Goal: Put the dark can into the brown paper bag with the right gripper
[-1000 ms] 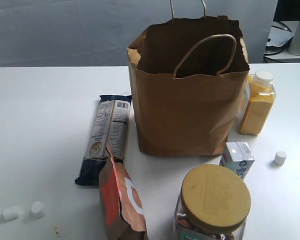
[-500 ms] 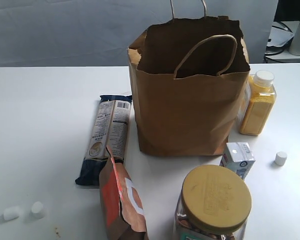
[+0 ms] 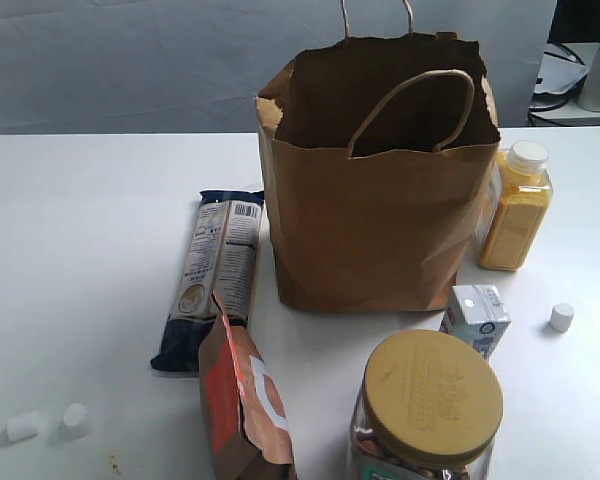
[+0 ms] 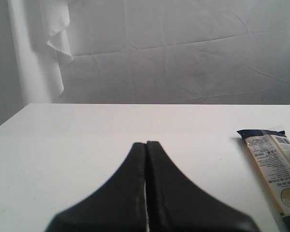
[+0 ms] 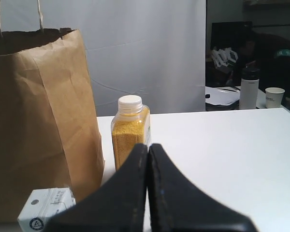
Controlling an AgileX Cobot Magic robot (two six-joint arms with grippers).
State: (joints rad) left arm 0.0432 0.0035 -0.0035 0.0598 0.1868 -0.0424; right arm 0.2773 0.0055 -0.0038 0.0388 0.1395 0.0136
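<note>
The brown paper bag (image 3: pixel 375 205) stands upright and open at the middle back of the white table, its loop handles up; it also fills the side of the right wrist view (image 5: pixel 38 111). The dark can shows in no view. Neither gripper appears in the exterior view. My right gripper (image 5: pixel 148 146) is shut with nothing between its fingers, low over the table, pointing toward a yellow bottle beside the bag. In its own wrist view, my left gripper (image 4: pixel 146 144) is shut and empty above bare table.
A yellow-filled bottle (image 3: pixel 515 205) stands right of the bag. A small milk carton (image 3: pixel 475 315), a clear jar with a yellow lid (image 3: pixel 430 400) and a brown-and-orange pouch (image 3: pixel 240 405) sit in front. A long noodle packet (image 3: pixel 215 270) lies left. Small white caps (image 3: pixel 560 317) are scattered.
</note>
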